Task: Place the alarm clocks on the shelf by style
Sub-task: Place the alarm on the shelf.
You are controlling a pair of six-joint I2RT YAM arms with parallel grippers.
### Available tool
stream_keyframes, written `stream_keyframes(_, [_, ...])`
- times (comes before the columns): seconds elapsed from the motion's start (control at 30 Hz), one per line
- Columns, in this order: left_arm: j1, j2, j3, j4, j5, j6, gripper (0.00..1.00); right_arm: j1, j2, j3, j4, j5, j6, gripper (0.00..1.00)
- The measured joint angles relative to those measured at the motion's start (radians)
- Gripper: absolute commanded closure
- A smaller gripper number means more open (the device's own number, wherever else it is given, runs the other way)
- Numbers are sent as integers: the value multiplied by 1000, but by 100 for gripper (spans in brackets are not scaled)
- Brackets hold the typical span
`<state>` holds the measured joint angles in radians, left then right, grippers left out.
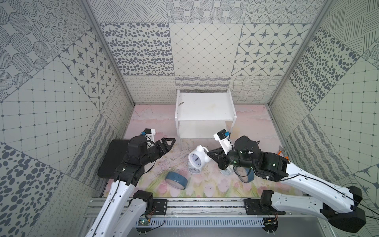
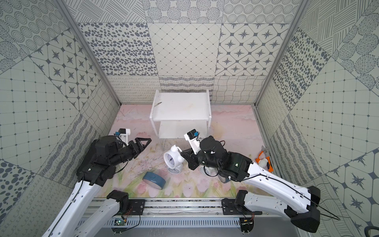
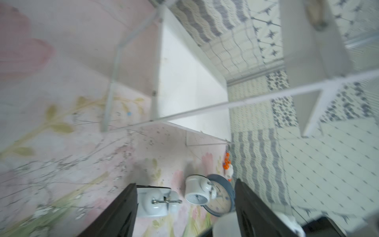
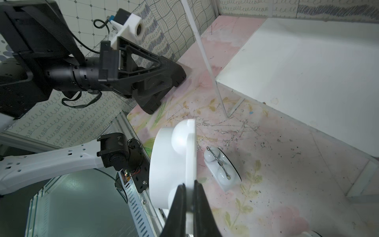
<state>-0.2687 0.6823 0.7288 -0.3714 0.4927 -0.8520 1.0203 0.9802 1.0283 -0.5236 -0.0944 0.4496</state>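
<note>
R hand pinches white clock by thin top fin: prob. light, stiff, slick plastic; L hand spread, empty.

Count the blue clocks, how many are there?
2. One blue clock lies on the mat near the front; the other blue clock sits partly hidden under the right arm.

The left arm reaches forward, jaws spread apart, one above the other. The right arm stretches across, wrist rolled sideways, its jaws pinched tight on a clock's thin top handle.
</note>
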Motion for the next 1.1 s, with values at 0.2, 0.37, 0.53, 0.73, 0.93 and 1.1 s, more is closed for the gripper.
stream_keyframes(0.2, [-185, 109, 22, 134, 161, 48, 14, -145, -55, -28, -31, -244, 23, 100])
stream_keyframes(0.37, [-294, 205, 58, 151, 227, 105, 6, -220, -98, -28, -42, -385, 30, 100])
stream_keyframes(0.53, [-329, 217, 56, 208, 290, 126, 7, -269, -87, -46, 14, -530, 68, 100])
stream_keyframes(0.73, [-337, 216, 16, 348, 374, 93, 20, -322, -28, -61, 97, -695, 124, 100])
stream_keyframes(0.93, [-339, 232, -9, 495, 426, 24, 29, -374, -3, -69, 140, -799, 148, 100])
stream_keyframes(1.1, [-339, 260, -13, 582, 456, -29, 21, -427, -2, -79, 174, -858, 151, 100])
